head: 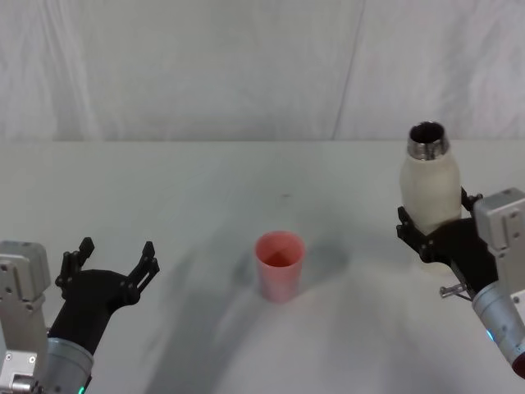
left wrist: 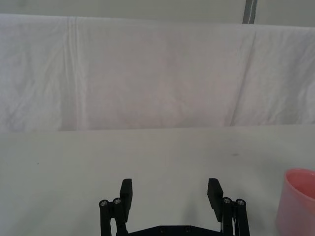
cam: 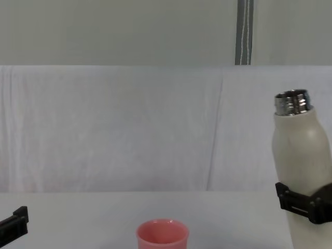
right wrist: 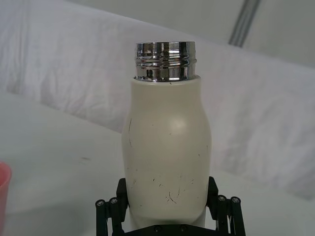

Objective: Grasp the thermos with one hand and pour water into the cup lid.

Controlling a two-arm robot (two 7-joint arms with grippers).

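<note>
The thermos (head: 429, 190) is standing nearly upright at the right, its steel neck open, with the right hand (head: 435, 232) clamping its lower body. The cup lid is sitting mid-surface (head: 205, 197), well apart. The left hand (head: 111, 264) is hovering spread open, holding nothing, at the left.

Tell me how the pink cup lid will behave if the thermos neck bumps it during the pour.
The cup lid looks small, thin-walled and unanchored, so it would likely slide or tip easily. It tapers toward its base, adding to the tipping risk. The right gripper holds the thermos; the open left gripper isn't steadying the cup lid.
</note>
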